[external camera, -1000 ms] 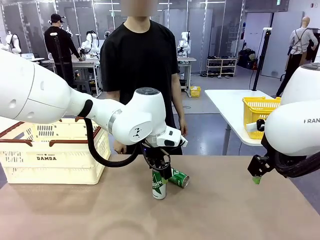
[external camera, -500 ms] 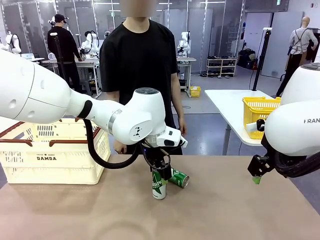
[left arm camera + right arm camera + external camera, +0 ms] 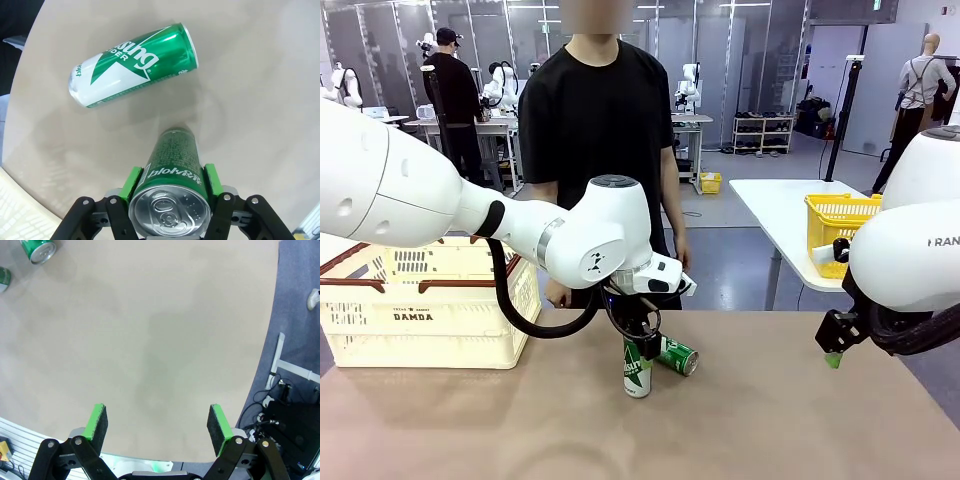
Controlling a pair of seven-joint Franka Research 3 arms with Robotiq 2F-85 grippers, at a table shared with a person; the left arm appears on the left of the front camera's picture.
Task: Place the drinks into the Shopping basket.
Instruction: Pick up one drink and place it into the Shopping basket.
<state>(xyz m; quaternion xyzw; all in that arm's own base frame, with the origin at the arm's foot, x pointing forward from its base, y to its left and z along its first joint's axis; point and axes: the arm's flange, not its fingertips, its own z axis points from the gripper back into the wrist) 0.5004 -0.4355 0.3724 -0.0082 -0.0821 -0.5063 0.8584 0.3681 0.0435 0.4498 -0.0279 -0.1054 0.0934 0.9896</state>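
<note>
A green can (image 3: 637,374) stands upright mid-table, and my left gripper (image 3: 642,345) is shut on its top from above. In the left wrist view the green pads (image 3: 134,178) press both sides of this can (image 3: 172,165). A second green can (image 3: 676,357) lies on its side just right of it, also seen in the left wrist view (image 3: 132,65). The cream Shopping basket (image 3: 425,312) with reddish-brown rim stands at the table's left. My right gripper (image 3: 833,352) hangs open over the table's right edge, fingers (image 3: 97,422) wide apart with nothing between them.
A person in black stands at the far side of the table behind the cans. A yellow mesh basket (image 3: 837,227) sits on a separate white table at the right. Bare tabletop (image 3: 150,340) lies under my right gripper.
My left gripper's fingers have closed onto the upright green can. The can still stands upright; nothing else has moved.
</note>
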